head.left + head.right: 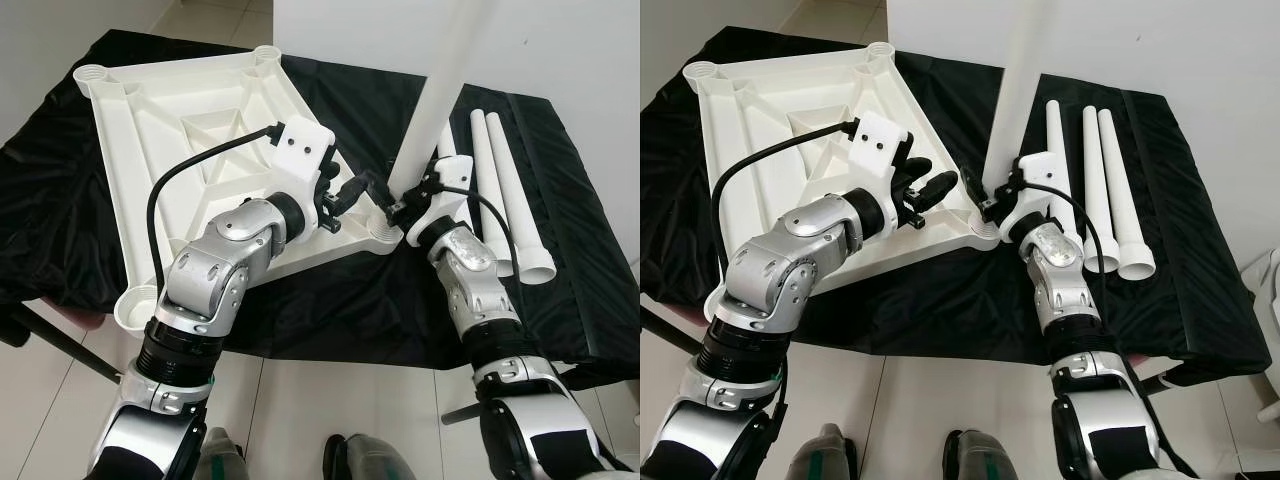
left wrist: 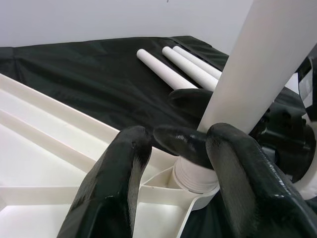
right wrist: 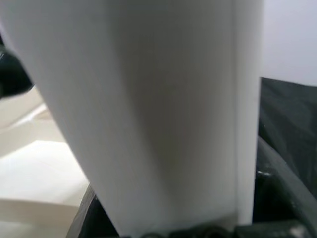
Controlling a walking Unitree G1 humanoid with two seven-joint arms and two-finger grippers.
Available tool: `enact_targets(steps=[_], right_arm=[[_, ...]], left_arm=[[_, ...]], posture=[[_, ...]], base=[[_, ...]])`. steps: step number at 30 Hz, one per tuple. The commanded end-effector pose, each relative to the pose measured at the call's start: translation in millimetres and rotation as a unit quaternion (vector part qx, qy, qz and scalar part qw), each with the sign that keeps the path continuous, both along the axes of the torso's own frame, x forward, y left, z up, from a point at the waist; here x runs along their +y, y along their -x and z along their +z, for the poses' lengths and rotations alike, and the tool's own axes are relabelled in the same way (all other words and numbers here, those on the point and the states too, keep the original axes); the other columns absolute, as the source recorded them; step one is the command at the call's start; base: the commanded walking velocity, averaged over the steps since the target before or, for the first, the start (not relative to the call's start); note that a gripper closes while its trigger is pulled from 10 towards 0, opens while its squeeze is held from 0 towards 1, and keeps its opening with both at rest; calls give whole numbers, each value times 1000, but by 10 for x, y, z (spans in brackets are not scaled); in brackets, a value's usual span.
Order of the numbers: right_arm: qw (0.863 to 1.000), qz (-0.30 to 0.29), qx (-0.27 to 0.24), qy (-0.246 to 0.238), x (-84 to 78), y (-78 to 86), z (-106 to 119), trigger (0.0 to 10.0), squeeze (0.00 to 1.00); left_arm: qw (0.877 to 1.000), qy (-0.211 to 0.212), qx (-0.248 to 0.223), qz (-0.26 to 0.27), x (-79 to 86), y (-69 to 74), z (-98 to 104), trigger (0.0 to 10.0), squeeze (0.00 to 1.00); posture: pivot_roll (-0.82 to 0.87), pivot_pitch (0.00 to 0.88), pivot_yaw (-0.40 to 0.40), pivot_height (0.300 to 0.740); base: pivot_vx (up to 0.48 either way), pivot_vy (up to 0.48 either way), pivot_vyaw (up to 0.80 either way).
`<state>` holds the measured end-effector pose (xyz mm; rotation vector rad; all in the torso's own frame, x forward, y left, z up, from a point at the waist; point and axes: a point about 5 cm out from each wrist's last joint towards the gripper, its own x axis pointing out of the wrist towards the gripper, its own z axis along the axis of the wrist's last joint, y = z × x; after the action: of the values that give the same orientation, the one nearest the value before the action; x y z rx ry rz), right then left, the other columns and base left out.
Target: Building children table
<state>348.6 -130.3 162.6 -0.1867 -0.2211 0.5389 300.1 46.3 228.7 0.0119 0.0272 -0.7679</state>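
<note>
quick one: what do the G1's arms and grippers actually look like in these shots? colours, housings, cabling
Both arms are brushed silver segments joined by black ribbed rings. Each wrist carries a blocky white housing with small round holes, and a black cable loops from it back along the forearm. The left gripper and right gripper have black fingers; the left wrist view shows the left fingers as thick, rounded and glossy. No markings are legible.

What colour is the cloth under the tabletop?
Black, plain, no pattern: the cloth under the white tabletop. Clearest in the left eye view.
</note>
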Motion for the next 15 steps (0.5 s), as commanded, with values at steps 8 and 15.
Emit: enact_targets(steps=[8,15], right_arm=[[998,-25,33,38,-61,34,-235,10000,0],[995,-37,87,-42,-87,29,-305,10000,0]], left_arm=[[1000,2,2,3,-12,29,11,10000,0],[1000,1,3,2,-12,38,9,10000,0]], posture=[[21,67,-38,740],[23,67,-37,740]], base=[[0,0,0],[0,0,0]])
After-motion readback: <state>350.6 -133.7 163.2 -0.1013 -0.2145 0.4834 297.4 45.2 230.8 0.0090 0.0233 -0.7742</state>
